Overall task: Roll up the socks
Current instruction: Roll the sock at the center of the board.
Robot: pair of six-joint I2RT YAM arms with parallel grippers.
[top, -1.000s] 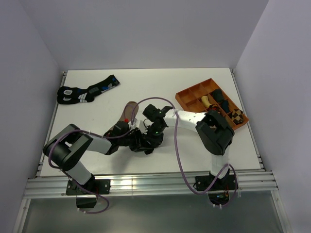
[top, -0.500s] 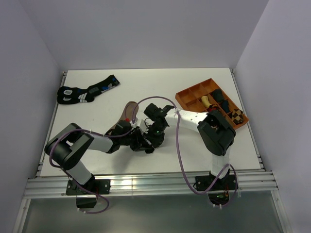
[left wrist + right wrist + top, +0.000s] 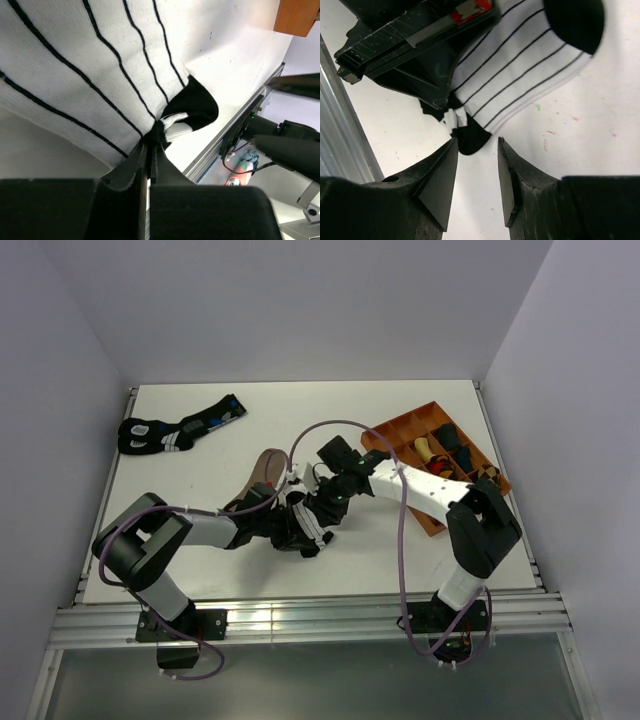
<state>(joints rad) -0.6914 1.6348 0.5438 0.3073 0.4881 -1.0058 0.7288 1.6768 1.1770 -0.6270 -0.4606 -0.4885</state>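
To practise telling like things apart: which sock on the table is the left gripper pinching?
The white sock with thin black stripes, clamped at its black end; the tan sock and black pair lie ungripped.

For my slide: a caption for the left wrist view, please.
Left gripper pinching the black end of the white black-striped sock.

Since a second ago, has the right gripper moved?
Yes. In the top view the right gripper has shifted slightly up the picture, and its jaws now stand open by the white sock's black tip.
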